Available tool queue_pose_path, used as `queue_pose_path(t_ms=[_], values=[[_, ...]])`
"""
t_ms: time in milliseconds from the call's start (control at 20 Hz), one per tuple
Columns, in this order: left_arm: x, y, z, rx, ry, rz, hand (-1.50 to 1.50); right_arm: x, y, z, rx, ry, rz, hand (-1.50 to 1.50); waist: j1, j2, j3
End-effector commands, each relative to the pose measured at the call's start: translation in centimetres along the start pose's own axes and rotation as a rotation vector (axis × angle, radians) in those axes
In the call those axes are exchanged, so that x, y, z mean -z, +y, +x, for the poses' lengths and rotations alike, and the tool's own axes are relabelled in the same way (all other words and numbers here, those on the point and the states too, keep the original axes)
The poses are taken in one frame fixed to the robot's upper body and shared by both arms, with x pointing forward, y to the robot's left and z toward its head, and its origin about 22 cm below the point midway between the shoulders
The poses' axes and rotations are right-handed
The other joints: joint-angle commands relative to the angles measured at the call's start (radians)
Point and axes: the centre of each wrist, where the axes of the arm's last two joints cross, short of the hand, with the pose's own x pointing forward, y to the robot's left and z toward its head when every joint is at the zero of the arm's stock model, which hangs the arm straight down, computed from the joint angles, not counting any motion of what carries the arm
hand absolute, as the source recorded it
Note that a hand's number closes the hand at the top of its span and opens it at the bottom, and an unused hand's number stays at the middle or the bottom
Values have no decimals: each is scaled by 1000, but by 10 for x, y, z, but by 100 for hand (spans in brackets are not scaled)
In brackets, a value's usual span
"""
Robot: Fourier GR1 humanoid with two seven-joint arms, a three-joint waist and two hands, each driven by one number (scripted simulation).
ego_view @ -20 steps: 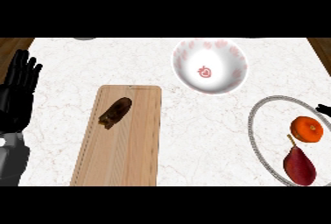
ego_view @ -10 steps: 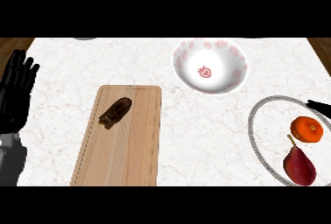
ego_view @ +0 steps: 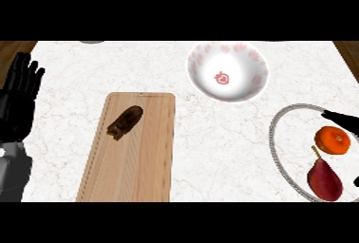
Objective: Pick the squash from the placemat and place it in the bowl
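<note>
The squash (ego_view: 125, 123), a round orange piece, lies on the round grey-rimmed placemat at the right. The white bowl (ego_view: 227, 71) with red markings stands to the upper right of the wooden board and holds nothing. My left hand (ego_view: 20, 97) rests open at the left edge, well left of the board and touching nothing. Only a small black part of my right hand (ego_view: 339, 116) shows at the right edge, over the placemat's rim.
The grey-rimmed placemat (ego_view: 278, 147) at the right carries the squash and a dark red pear-shaped fruit (ego_view: 325, 179). Bare marble lies between board, bowl and placemat. Wooden floor shows at the top corners.
A bit more of my right hand has come in from the right edge over the placemat. The left hand has barely shifted. Squash and bowl have not moved.
</note>
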Motion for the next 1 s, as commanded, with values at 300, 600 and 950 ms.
queue_pose_path(t_ms=[300, 600, 950], values=[[-7, -15, 14, -8, -22, -4, 0, 28, 39, -4, 1, 67, 33, -150, 3, 0, 0], [-10, -4, -9, 3, -12, 6, 0, 27, 35, -22, -10, 86, 39, -150, 1, 1, 0], [-1, 8, -8, 17, -2, -7, 0, 24, 53, -16, -30, -24, -90, 150, -6, -1, 0]])
